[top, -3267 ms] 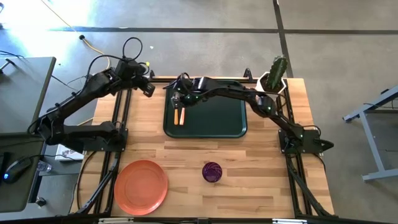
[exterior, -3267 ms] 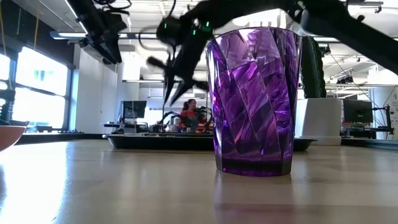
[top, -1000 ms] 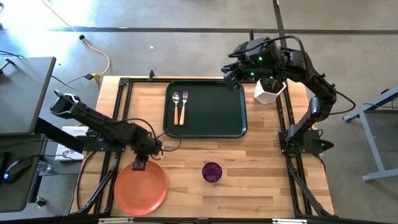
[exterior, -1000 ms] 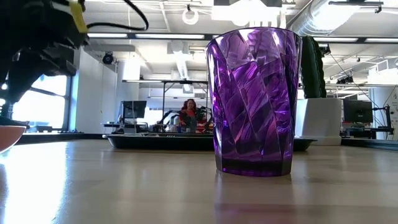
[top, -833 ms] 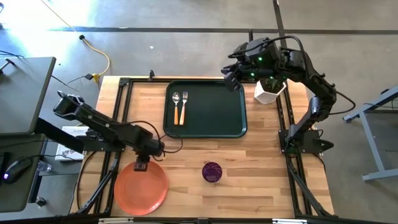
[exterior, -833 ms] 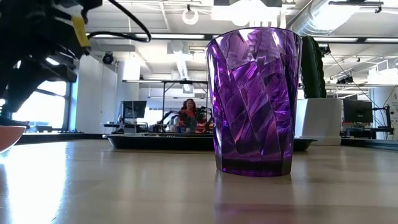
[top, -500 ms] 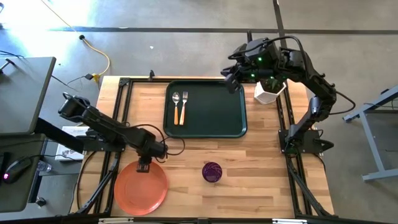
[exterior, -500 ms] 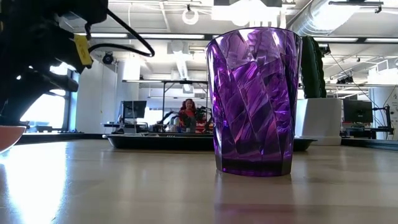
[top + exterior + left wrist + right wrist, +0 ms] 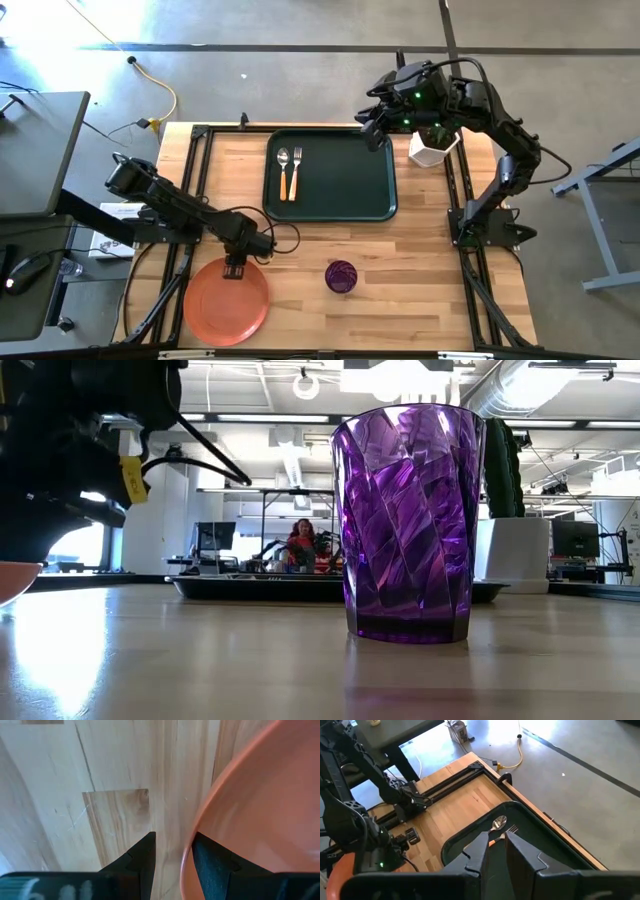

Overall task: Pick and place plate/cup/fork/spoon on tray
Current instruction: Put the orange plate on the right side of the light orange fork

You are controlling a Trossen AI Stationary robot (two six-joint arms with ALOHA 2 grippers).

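The orange plate (image 9: 225, 305) lies flat on the table at the near left. My left gripper (image 9: 235, 271) points down over its far rim and is open: in the left wrist view one finger (image 9: 144, 856) stands outside the rim (image 9: 187, 866), the other (image 9: 212, 862) over the plate's inside. The purple cup (image 9: 341, 276) stands upright right of the plate. Spoon (image 9: 283, 172) and fork (image 9: 296, 170) lie side by side in the left part of the dark green tray (image 9: 350, 195). My right gripper (image 9: 372, 130) hangs raised over the tray's far right corner, open by a narrow gap, with nothing in it. My left gripper comes at the plate from above, its two fingers on either side of the far rim (image 9: 187, 866). Whether either finger touches the plate I cannot tell. The plate lies flat on the table.
A white planter with a cactus (image 9: 432, 148) stands at the table's far right corner, beside the tray. Bare wood lies between tray, plate and cup. In the low view the cup (image 9: 408, 520) fills the middle, and a person sits far behind the table.
My left gripper has sunk toward the table and gone well toward the near edge, coming down at the plate's far rim; its fingers have stayed open. The plate, cup, fork and spoon have not moved.
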